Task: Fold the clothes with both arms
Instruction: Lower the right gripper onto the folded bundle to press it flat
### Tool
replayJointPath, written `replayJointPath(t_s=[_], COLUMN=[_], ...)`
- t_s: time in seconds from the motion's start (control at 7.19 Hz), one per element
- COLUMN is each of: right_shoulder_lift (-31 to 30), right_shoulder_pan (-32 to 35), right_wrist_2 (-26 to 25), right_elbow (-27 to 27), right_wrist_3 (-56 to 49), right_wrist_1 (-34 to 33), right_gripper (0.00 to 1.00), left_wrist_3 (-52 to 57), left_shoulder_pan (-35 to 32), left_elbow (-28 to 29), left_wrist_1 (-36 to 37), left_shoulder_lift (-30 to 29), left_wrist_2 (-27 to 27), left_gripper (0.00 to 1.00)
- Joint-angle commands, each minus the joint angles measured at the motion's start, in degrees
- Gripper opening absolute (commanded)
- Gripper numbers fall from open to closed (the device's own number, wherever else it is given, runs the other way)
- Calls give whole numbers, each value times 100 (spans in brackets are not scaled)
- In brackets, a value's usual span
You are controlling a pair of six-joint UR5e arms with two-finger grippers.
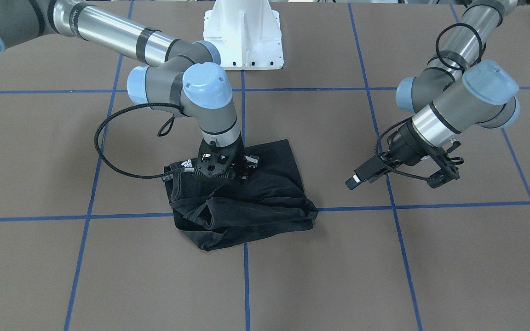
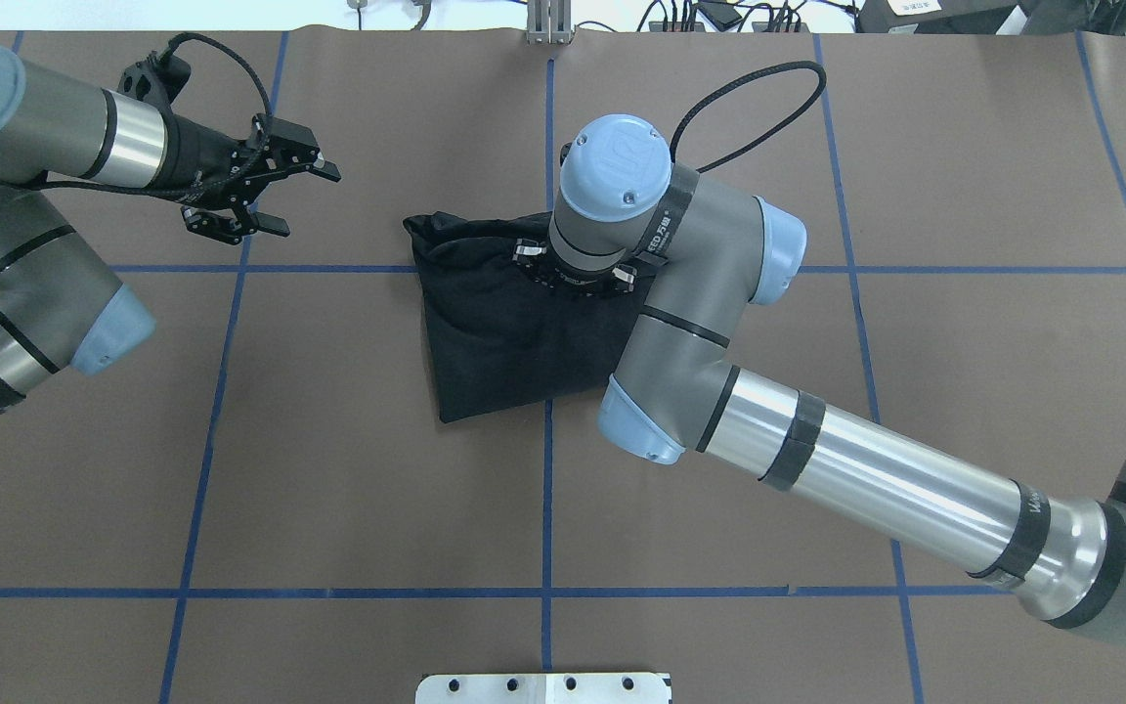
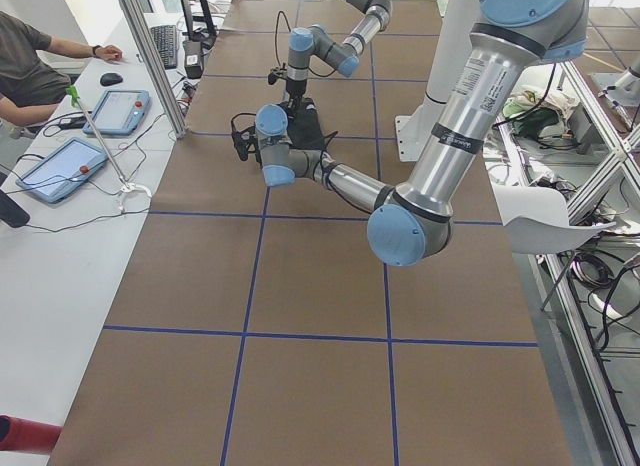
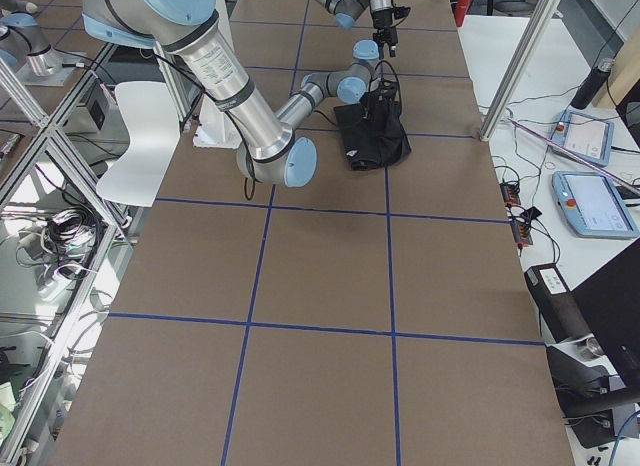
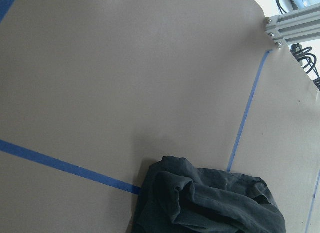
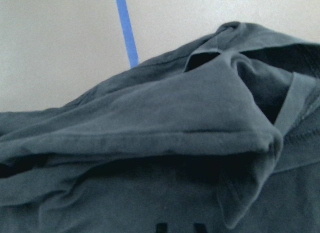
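The clothes are one black T-shirt point(image 1: 256, 197), lying as a crumpled, roughly folded bundle point(image 2: 495, 332) at the middle of the brown table. A small white logo point(image 1: 187, 164) shows at its edge. My right gripper point(image 1: 222, 169) points straight down and hovers just above the shirt. Its fingertips are hidden under the wrist point(image 2: 583, 259) from overhead, so its state is unclear. The right wrist view is filled with cloth folds point(image 6: 150, 158). My left gripper point(image 2: 301, 199) hovers open and empty, off to the side of the shirt point(image 5: 210, 203).
Blue tape lines point(image 2: 547, 489) divide the brown table cover into squares. The white pedestal base point(image 1: 243, 37) stands behind the shirt. A person point(image 3: 30, 76) sits at a side desk with tablets point(image 3: 60, 168). More tablets point(image 4: 595, 201) lie beyond the table's far edge.
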Motion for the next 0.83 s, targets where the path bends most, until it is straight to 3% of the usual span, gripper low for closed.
replayJointPath(t_s=[0.0,0.42,0.7], right_shoulder_lift=[392,508,508], right_shoulder_pan=[254,684,1045], right_wrist_2=[-77,-297,-271], right_elbow=[-687,-1997,-2087], right_wrist_3=[-474,-1326,-1794], right_wrist_1=[15,979,982], right_gripper=[0,0,0], left_wrist_3=[-2,-2,-2], left_shoulder_pan=[12,4,4], left_elbow=[4,-5,4], left_wrist_1=[-7,-7,-7], left_shoulder_lift=[32,32,41], left_wrist_2=[25,8,25], left_gripper=[100,100,100])
